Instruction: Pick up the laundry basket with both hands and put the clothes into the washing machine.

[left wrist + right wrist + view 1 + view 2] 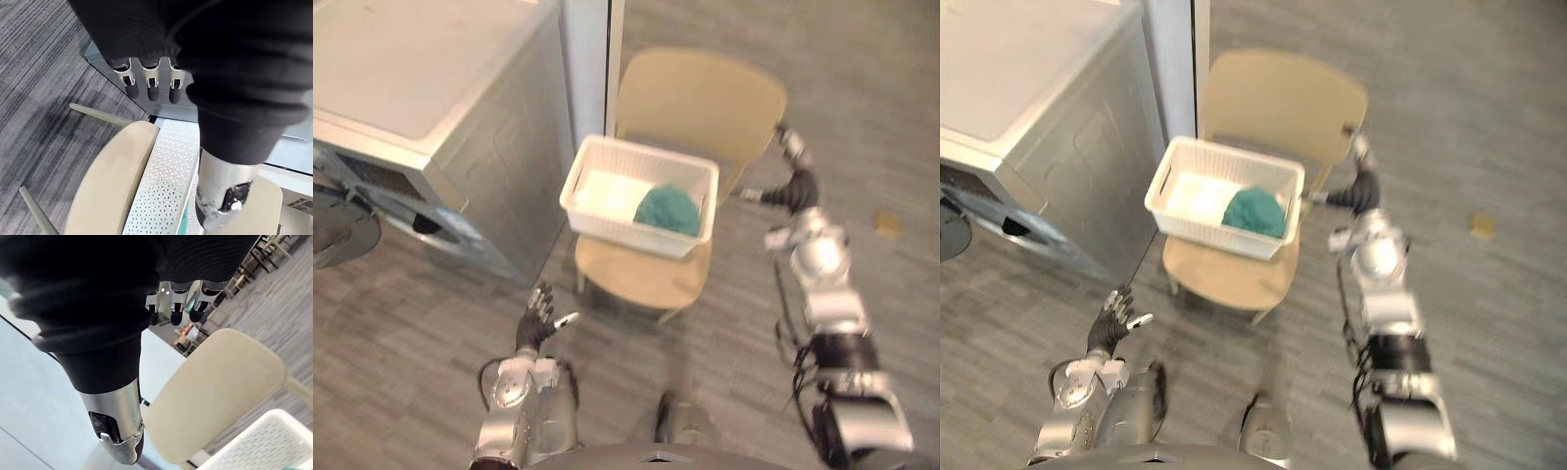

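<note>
A white laundry basket (607, 163) sits on a beige chair (700, 98), holding a teal bundle of clothes (668, 209) at its right end. The grey washing machine (421, 108) stands to the left, its round door (342, 227) swung open. My left hand (538, 319) hovers over the floor in front of the chair's left front corner, open, touching nothing. My right hand (790, 183) is raised just right of the basket beside the chair back, open and apart from the basket. The basket's perforated wall (164, 188) shows past my left hand's fingers (149, 85).
A pale pillar (590, 64) stands between the washer and the chair. Grey striped carpet (724, 323) surrounds the chair. A small brownish scrap (887, 224) lies on the floor at the right. Distant furniture (254, 259) shows behind the chair back (220, 382).
</note>
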